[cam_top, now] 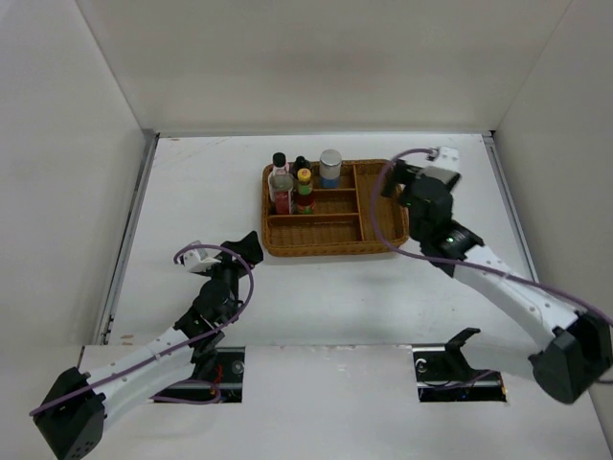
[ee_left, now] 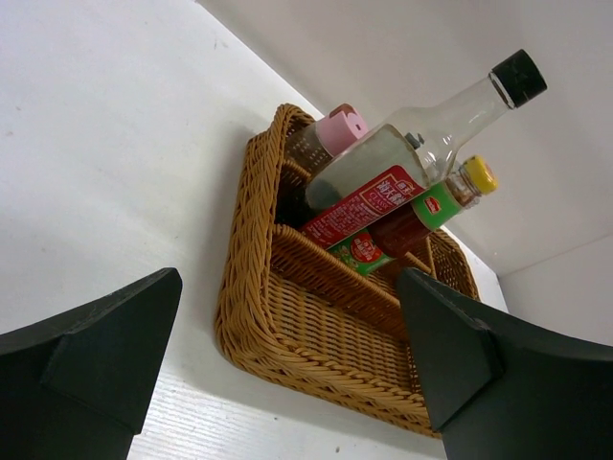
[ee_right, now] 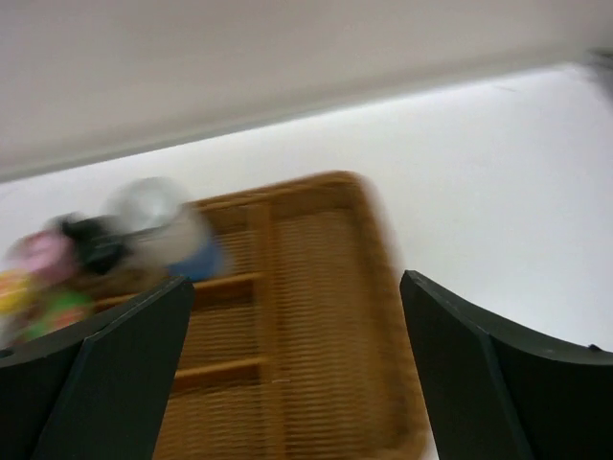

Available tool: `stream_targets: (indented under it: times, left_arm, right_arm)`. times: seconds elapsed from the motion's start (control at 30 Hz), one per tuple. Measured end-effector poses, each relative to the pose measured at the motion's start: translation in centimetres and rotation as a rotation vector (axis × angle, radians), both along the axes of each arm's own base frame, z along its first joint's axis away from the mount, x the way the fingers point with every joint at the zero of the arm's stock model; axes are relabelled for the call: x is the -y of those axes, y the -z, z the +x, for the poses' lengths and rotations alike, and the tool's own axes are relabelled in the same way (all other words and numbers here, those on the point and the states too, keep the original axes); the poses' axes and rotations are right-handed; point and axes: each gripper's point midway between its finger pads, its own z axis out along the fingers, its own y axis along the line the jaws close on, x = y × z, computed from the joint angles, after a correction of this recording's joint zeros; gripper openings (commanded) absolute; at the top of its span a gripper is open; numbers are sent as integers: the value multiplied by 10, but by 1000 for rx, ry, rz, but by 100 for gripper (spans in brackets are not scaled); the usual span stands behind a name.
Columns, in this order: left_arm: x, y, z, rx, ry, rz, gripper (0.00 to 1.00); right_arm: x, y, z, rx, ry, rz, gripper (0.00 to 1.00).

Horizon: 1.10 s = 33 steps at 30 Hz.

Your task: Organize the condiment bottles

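Condiment bottles (cam_top: 302, 184): standing in wicker tray (cam_top: 330, 251) toward desk's (cam_top: 192, 201) far edge. Probably glass, so stiff, slick, fragile; grip mid-body, below cap. Left claw (cam_top: 245, 247), right claw (ee_right: 297, 287): both open, empty.

**Q:** Operating environment?

**A:** Laboratory test cell. My left arm (cam_top: 144, 355) and right arm (cam_top: 508, 287) are mounted at a white table (cam_top: 192, 192), boxed by plain white panels (cam_top: 287, 57) on three sides, with exposed purple cables (cam_top: 251, 278).
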Motion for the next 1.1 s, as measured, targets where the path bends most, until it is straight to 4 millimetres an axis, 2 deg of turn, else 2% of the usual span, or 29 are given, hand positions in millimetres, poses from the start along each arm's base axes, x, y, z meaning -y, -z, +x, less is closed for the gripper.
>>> stream_targets:
  times: [0.07,0.13,0.2,0.27,0.5,0.7,0.83,1.0,1.1]
  left_arm:
    - [1,0,0,0,3,0,100]
    - [1,2,0,-5,5,4,100]
    - [2,2,0,-5,8,5,100]
    - [4,3,-1,-8,14,8,100]
    - [5,4,0,-12,18,11,100]
    - [7,5,-1,-14,23,14,100]
    - [7,5,-1,-14,24,14,100]
    - [7,5,-1,-13,24,13,100]
    - [7,4,-1,-11,25,11,100]
  right_arm:
    - [63,18,-10,-29,163,-2,100]
    - [114,38,-24,-76,301,-2,100]
    - [146,57,-34,-127,393,3,100]
    - [163,78,-41,-183,435,14,100]
    - [174,137,-51,-349,445,17,100]
    - [177,167,-57,-430,448,26,100]
    - [176,184,-55,-472,440,38,91]
    - [183,197,-44,-485,455,62,61]
    - [186,195,-38,-464,466,66,54]
